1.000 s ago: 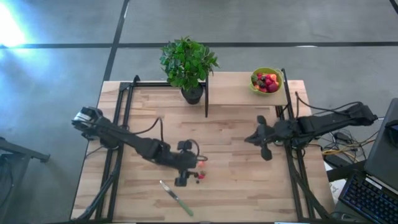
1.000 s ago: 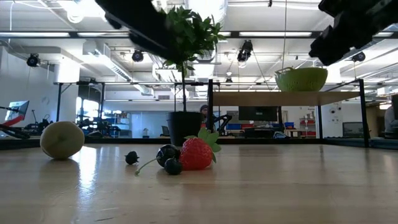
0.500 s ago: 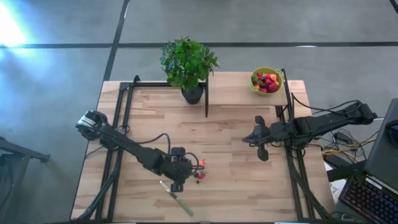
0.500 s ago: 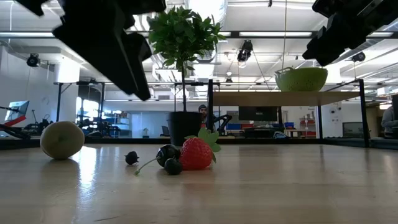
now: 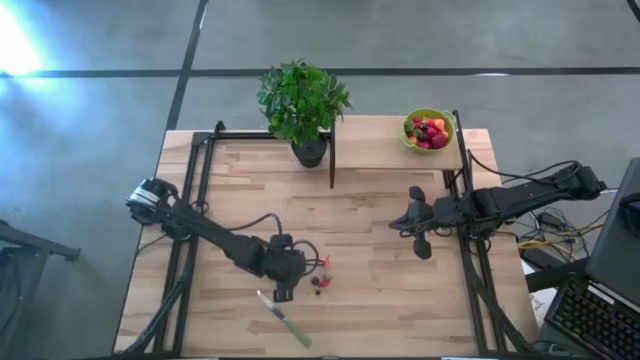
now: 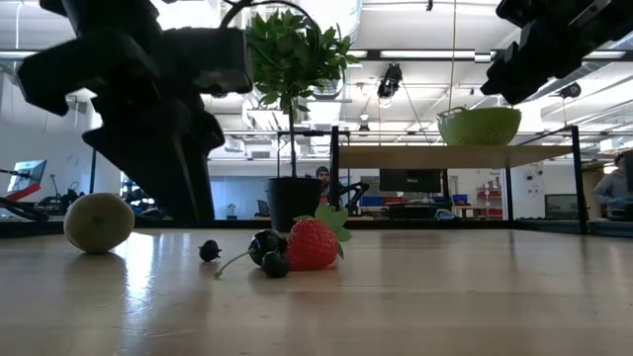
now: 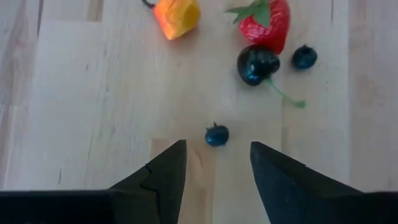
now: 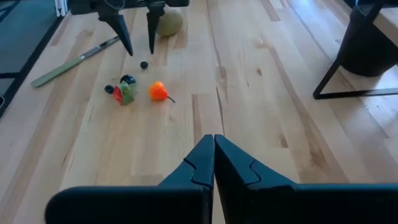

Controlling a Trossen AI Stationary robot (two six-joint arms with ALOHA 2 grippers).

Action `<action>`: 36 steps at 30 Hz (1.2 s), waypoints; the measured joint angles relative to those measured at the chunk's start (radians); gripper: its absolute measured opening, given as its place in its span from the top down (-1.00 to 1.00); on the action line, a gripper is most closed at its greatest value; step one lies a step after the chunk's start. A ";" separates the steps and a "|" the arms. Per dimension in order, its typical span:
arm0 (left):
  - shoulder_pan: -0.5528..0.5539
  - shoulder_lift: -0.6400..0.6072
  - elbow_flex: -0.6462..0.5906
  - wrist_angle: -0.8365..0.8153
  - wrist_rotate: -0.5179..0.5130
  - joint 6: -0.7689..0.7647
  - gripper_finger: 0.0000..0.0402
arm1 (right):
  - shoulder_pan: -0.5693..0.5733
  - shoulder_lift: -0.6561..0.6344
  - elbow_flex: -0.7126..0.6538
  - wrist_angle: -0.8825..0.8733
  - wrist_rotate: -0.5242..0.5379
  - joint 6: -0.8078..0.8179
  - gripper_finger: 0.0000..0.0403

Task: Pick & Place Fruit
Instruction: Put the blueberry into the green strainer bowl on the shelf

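Note:
Loose fruit lies on the wooden table: a red strawberry [image 7: 267, 25], an orange fruit [image 7: 177, 15], a big dark berry [image 7: 257, 64], a small one [image 7: 305, 56] and a lone blueberry [image 7: 217, 135]. A dull-green kiwi-like ball [image 6: 99, 222] rests farther to the left. My left gripper [image 7: 217, 149] hangs open, slanting down, fingertips low over the table on either side of the line to the lone blueberry, just short of it and touching nothing. My right gripper [image 8: 213, 140] is shut and empty, held high at the table's right.
A green-handled knife [image 5: 283, 318] lies near the front edge, close to my left gripper [image 5: 284, 292]. A lime-green bowl [image 5: 428, 130] holding fruit stands on a raised shelf at the far right. A potted plant [image 5: 303, 105] stands at the far middle.
My left gripper has come down steeply toward the table and drawn a little toward the near-left, ending just behind the lone blueberry; its wrist has also rolled somewhat. The fruit has not moved.

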 joint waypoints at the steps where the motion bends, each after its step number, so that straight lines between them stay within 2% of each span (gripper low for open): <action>1: 0.004 0.000 -0.009 0.014 0.002 0.000 0.10 | 0.000 0.001 0.000 -0.001 0.000 0.000 0.96; 22: 0.010 0.001 -0.158 0.278 0.012 -0.015 0.11 | 0.000 0.002 0.000 0.003 0.000 -0.001 0.96; 36: 0.010 0.062 -0.168 0.368 0.000 -0.011 0.11 | 0.000 0.002 -0.002 0.009 -0.001 -0.005 0.96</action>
